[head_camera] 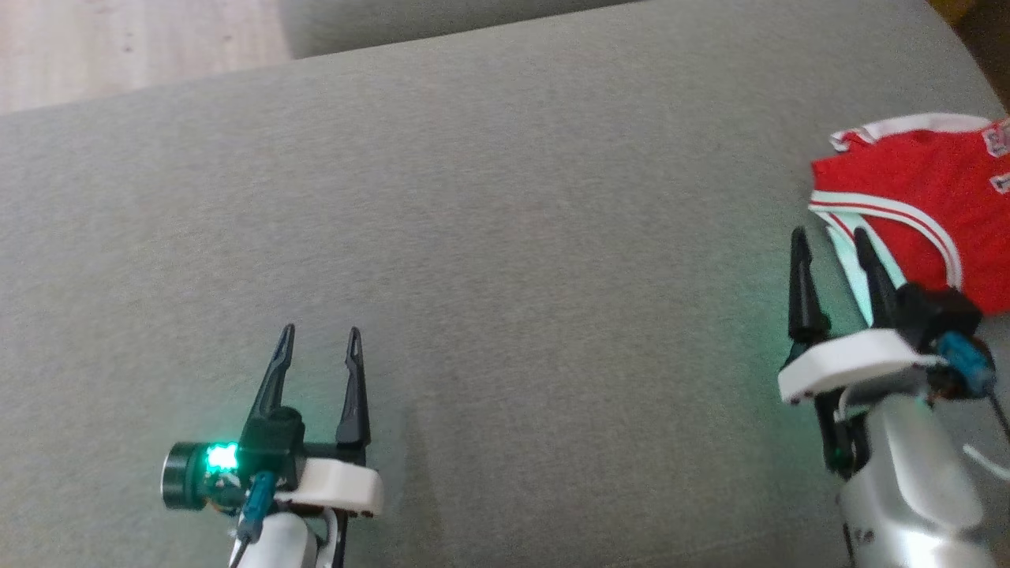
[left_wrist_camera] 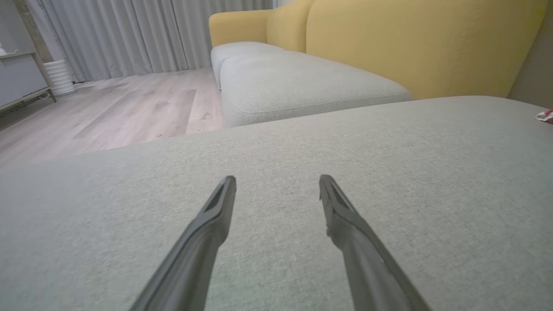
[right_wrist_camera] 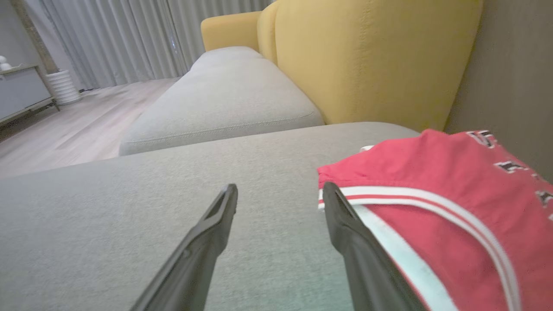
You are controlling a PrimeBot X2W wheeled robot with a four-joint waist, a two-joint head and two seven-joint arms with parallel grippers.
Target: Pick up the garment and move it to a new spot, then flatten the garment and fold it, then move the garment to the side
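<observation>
The garment (head_camera: 931,205) is a red shirt with white-and-red striped trim, lying folded at the right edge of the grey cushion (head_camera: 505,260). In the right wrist view the garment (right_wrist_camera: 453,194) lies just right of my fingers, its striped edge beside the right fingertip. My right gripper (head_camera: 830,241) stands open at the garment's left edge, with nothing between its fingers. My left gripper (head_camera: 319,335) is open over bare cushion at the lower left, far from the garment. A sliver of the garment (left_wrist_camera: 545,115) shows at the right edge of the left wrist view.
A yellow sofa back (right_wrist_camera: 371,60) rises behind the cushion, with a second grey seat cushion (left_wrist_camera: 298,82) beyond. Wooden floor (left_wrist_camera: 108,112), grey curtains (left_wrist_camera: 129,34) and a white ribbed bin (left_wrist_camera: 58,77) lie further off. A wall (right_wrist_camera: 514,73) stands right of the garment.
</observation>
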